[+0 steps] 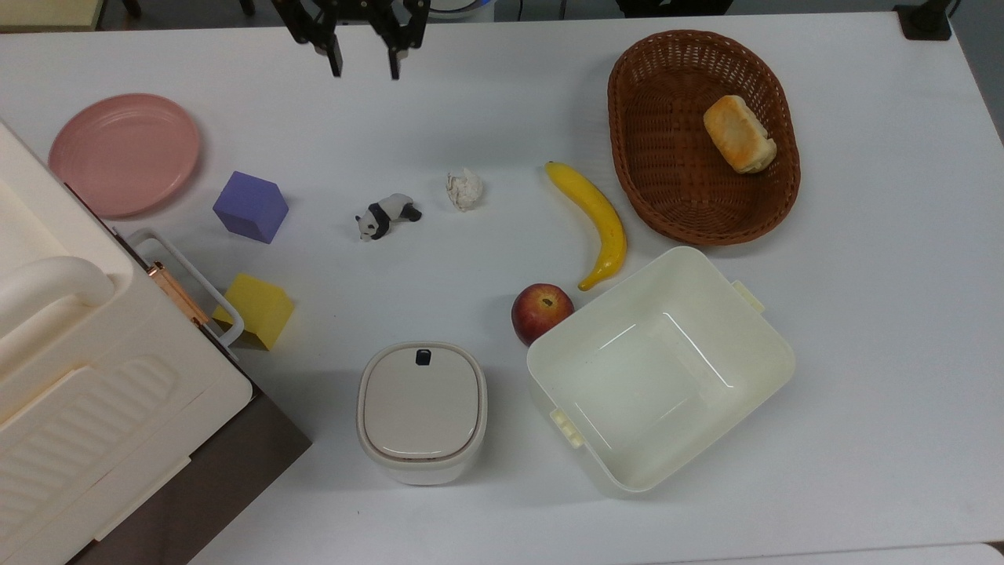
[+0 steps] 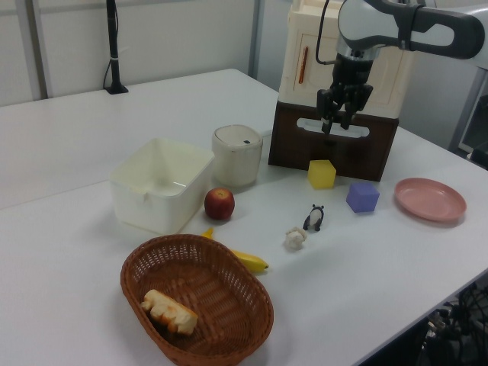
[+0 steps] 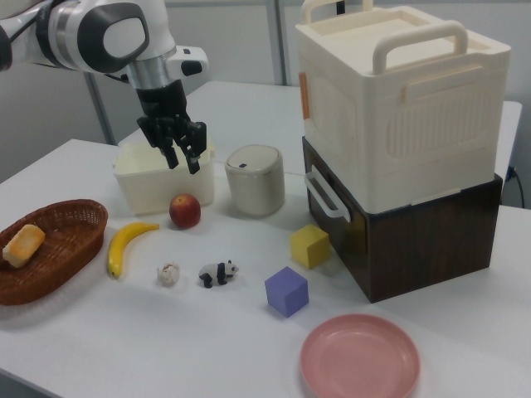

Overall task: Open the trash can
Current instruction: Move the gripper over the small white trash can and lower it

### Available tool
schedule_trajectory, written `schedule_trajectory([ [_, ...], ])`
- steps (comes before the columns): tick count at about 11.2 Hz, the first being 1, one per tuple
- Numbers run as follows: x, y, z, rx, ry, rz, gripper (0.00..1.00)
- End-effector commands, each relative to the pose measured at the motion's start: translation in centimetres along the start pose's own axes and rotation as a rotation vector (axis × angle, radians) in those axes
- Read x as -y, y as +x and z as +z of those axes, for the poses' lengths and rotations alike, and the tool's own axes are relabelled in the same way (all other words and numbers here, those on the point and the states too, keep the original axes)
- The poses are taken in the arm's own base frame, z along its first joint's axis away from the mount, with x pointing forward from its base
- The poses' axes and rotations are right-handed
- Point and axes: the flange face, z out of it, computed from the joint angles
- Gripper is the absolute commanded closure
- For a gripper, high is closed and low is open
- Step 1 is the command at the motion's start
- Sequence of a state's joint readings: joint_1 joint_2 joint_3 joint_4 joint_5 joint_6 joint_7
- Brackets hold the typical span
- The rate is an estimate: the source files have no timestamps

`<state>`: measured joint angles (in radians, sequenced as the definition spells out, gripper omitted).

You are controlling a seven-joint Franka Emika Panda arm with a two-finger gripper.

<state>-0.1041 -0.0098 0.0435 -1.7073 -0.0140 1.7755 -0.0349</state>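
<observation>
The trash can (image 1: 422, 412) sits lid-closed on the surface (image 1: 863, 314); the gripper (image 1: 362, 67) hangs high at the top view's far edge, jaws spread, empty.

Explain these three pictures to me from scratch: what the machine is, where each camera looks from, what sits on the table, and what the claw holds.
The machine is a single robot arm ending in a two-finger claw. One picture looks straight down on the white table; the other two look across it from opposite sides, and there the claw hangs in the air, open and holding nothing.

On the table stand a small trash can with its flat lid shut and a dark button near the rim, an open cream tub beside it, and an apple touching the tub. There are also a banana, a brown basket with a piece of bread inside, a toy panda, a crumpled white ball, a purple block, a yellow block, a pink plate and a big cream box on a dark base.
</observation>
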Motion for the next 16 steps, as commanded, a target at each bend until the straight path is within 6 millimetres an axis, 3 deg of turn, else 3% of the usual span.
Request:
schedule_trajectory([
  [1,0.2,0.9,0.8,-0.041,-0.01,0.008,1.0],
  [5,-0.7,3.2,3.1,-0.108,0.02,0.042,1.0],
  [7,0.0,5.7,5.8,-0.172,0.088,0.111,1.0],
  [12,-0.2,11.8,9.0,-0.25,0.097,0.191,1.0],
  [16,0.8,14.3,11.5,-0.358,0.062,0.141,1.0],
])
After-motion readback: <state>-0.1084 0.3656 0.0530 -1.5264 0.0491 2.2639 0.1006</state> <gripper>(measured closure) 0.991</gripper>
